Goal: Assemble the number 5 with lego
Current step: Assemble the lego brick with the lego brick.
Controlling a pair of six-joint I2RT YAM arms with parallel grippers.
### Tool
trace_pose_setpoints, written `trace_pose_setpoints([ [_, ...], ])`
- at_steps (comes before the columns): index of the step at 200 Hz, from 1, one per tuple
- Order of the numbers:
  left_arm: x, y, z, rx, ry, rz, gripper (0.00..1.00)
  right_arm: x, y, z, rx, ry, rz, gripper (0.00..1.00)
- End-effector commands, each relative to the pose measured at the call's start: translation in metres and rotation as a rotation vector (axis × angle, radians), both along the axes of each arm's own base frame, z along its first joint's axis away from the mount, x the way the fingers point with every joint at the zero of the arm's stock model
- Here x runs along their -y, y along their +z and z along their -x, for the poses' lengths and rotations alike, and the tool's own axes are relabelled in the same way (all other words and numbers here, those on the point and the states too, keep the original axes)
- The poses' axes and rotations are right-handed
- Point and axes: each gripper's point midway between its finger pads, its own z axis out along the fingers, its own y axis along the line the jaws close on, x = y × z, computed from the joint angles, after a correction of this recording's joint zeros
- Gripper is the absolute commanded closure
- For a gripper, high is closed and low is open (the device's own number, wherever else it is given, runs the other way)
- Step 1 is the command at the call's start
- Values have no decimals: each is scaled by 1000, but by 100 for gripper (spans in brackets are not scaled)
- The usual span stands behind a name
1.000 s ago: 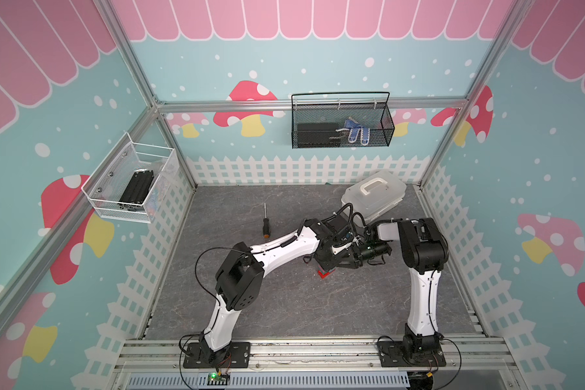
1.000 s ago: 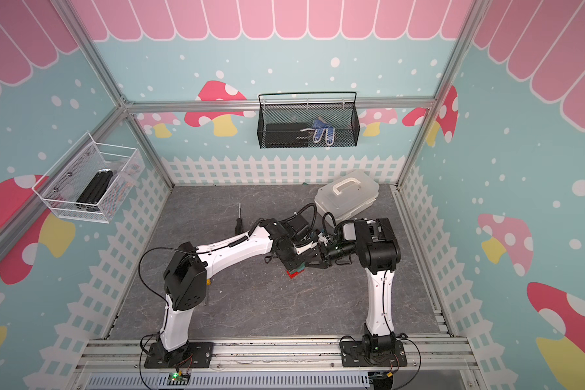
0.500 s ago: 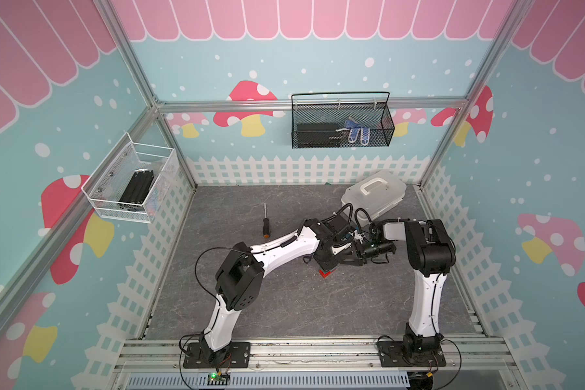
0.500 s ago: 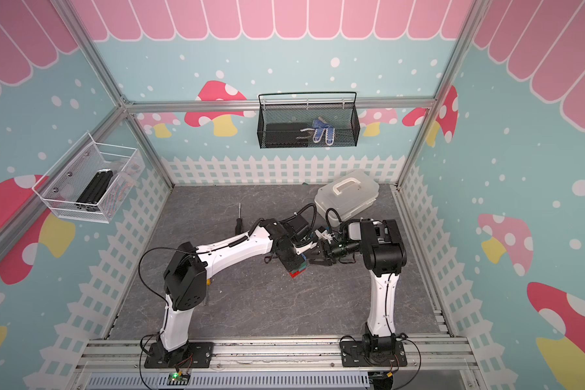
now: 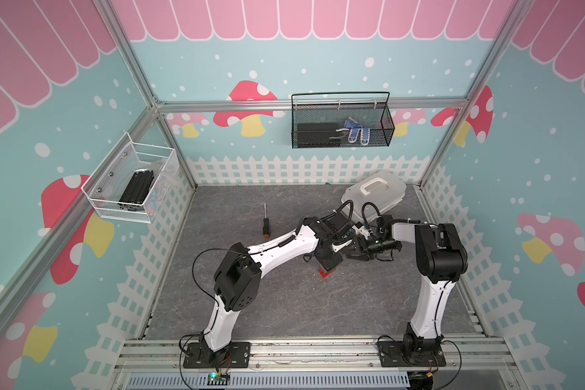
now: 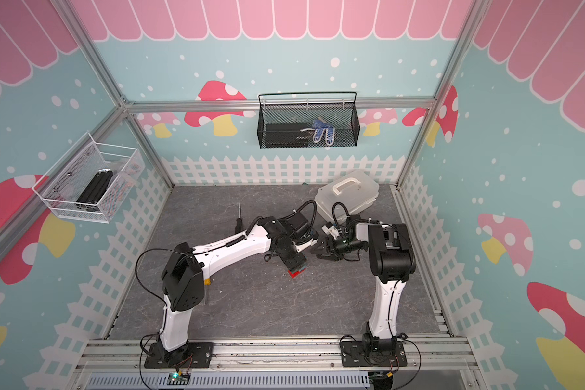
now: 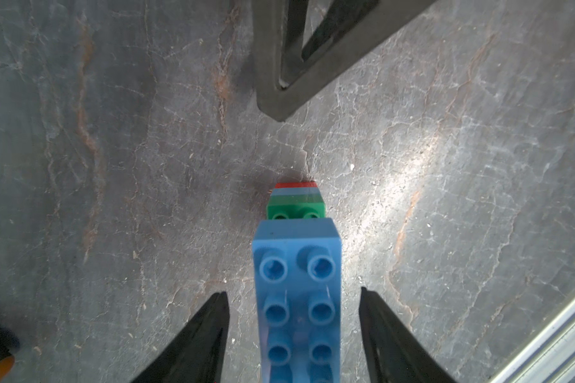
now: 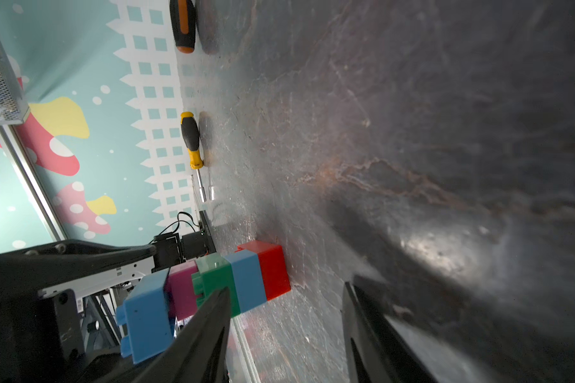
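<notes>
The left end effector point(image 7: 292, 291) is released: its two fingers point(image 7: 196, 338) stand on both sides of the top blue brick point(image 7: 297, 298), with a gap on each side and no contact. Directly under it stands the number 5 point(image 8: 246, 278), upright on the worktop point(image 5: 284, 304), with the red brick point(image 6: 296, 273) at the bottom. Its long axis is vertical, so it lies straight below this end effector. The right end effector point(image 6: 320, 251) is also released and empty. It is near the stack but apart from it, at its side. The left arm is therefore the nearer one. I judge that it should go straight up, because a sideways move could tip the tall stack.
</notes>
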Motion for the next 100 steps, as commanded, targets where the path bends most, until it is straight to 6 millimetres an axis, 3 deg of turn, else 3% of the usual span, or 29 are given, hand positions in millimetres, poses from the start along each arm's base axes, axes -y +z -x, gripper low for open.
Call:
trace_pose_setpoints([
  [1,-5,31,0,58,-1,32,34,13,-22,9,-42,-19,120,46],
  [36,-20,63,-11,131,46,66,34,11,-25,23,-64,-22,177,55],
  [68,-58,95,-27,266,189,65,34,-7,-30,41,-81,-23,179,60],
  [100,-98,109,-21,306,328,149,33,-31,-39,56,-86,-14,181,63],
])
